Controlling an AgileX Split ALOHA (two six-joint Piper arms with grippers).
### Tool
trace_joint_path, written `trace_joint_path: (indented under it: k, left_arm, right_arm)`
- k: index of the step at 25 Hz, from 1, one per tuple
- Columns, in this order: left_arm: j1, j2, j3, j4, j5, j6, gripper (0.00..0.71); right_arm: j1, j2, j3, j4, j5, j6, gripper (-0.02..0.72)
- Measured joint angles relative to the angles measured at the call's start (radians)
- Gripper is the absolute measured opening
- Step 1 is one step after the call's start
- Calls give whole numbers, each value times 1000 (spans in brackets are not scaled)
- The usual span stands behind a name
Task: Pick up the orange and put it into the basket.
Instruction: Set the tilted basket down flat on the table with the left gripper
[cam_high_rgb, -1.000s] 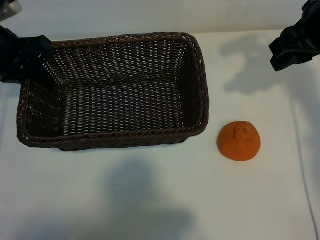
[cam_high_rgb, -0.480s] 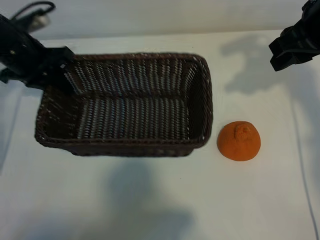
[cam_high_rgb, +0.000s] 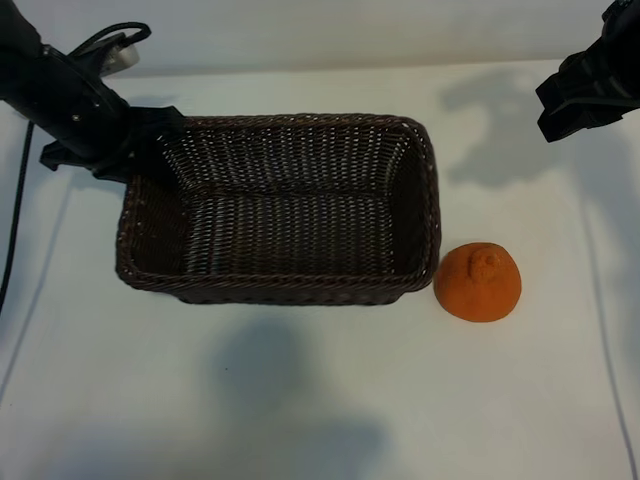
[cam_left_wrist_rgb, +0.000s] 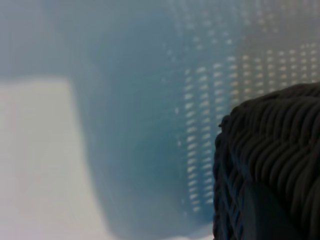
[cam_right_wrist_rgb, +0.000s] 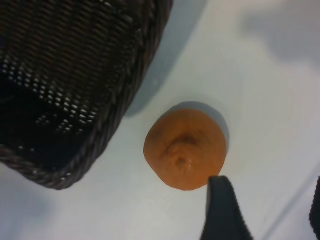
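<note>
The orange (cam_high_rgb: 478, 283) lies on the white table just right of the basket (cam_high_rgb: 290, 295), with a small gap between them. My left gripper (cam_high_rgb: 150, 150) is shut on the basket's far left corner; in the left wrist view the woven rim (cam_left_wrist_rgb: 270, 145) fills one side, with a dark finger (cam_left_wrist_rgb: 267, 217) against it. My right gripper (cam_high_rgb: 590, 95) hangs open at the far right, well above and behind the orange. In the right wrist view the orange (cam_right_wrist_rgb: 185, 149) sits beyond the open gripper (cam_right_wrist_rgb: 270, 215), beside the basket's corner (cam_right_wrist_rgb: 125, 85).
A black cable (cam_high_rgb: 15, 220) runs down the table's left side from the left arm. Bare white table (cam_high_rgb: 320, 400) stretches in front of the basket and the orange.
The left arm has swung in from the left and carried the basket down and to the right, close to the orange. The orange and the right arm have not moved.
</note>
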Motion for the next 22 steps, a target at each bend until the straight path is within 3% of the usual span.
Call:
trace_joint_path:
  k: [7,22]
  left_arm:
    - [-38,56,0,-18,-45,1,169]
    - [-41,67,0,-16,-61,-2,169]
  right_arm:
    - [0,0,0,1,-2,1,421]
    - [0,0,0,1,-7,0,421]
